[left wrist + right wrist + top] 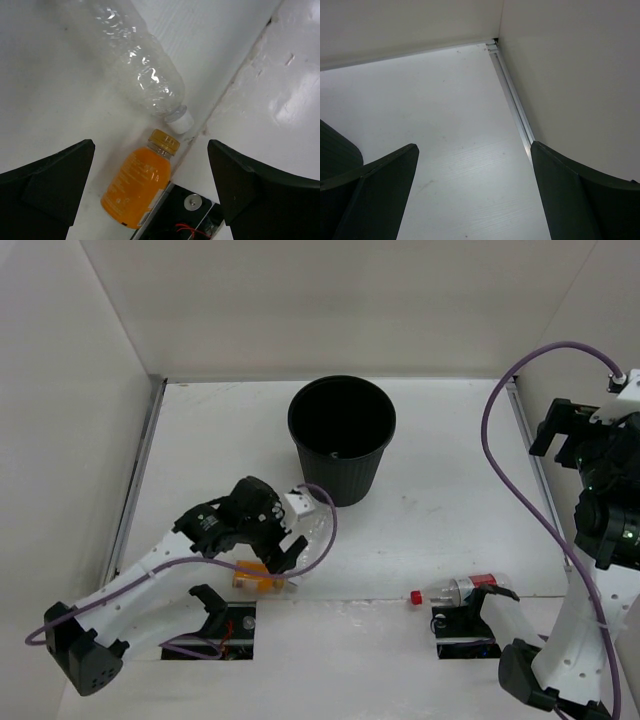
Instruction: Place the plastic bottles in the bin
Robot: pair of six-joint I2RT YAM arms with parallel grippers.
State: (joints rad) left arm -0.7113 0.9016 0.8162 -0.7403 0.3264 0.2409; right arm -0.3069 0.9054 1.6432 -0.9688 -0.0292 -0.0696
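The left pincer point(151, 145) is wide over the orange bottle point(135, 187), which lies on the desk point(450, 490) right by the clear bottle point(140, 75). Grabbing could knock 1 away. The right pincer point(474, 146) is wide and empty.

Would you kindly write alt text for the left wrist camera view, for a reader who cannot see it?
An orange-liquid bottle lies on the white table, framed by the open left gripper above it. A crumpled clear bottle lies beyond, its white cap close to the other's yellowish cap.
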